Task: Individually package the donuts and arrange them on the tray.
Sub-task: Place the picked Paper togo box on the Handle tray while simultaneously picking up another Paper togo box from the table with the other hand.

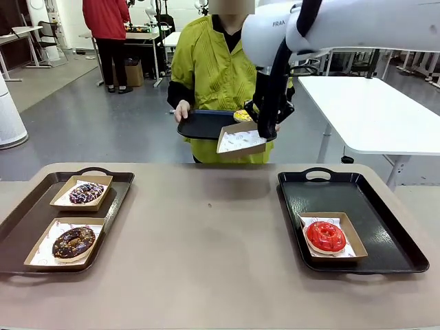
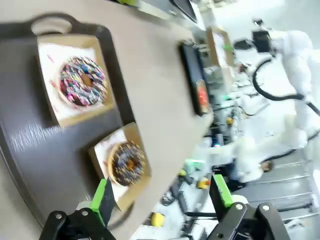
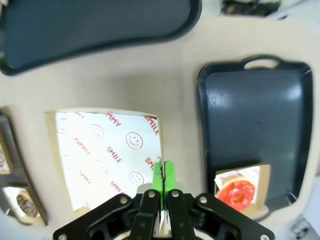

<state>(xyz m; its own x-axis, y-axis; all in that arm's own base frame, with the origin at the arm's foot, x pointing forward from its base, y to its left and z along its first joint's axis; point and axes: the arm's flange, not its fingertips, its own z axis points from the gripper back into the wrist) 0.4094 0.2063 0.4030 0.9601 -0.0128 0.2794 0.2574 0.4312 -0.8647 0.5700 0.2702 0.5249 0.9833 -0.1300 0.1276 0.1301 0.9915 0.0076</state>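
On my left tray (image 1: 117, 180) sit 2 boxed donuts: white-sprinkled one (image 1: 86, 192) at the back, choc sprinkled one (image 1: 73, 242) nearer me. L gripper (image 2: 162, 200) hovers off to the side of them, fingers wide, empty. Mid-table, the person holds a black tray (image 1: 199, 127) w/ the yellow donut (image 1: 242, 115) on it. R gripper (image 3: 162, 175) is pinched tight on an empty lined box (image 1: 240, 141), up in the air. R tray (image 1: 385, 227) has the red donut (image 1: 325, 236), boxed.

A smooth beige tabletop (image 1: 206, 261) fills the foreground. Beyond it lies a grey, glossy floor (image 1: 89, 124) — a white rectangular table on metal legs (image 1: 371, 110) stands at the right, and more white desks (image 1: 20, 31) at the far left.
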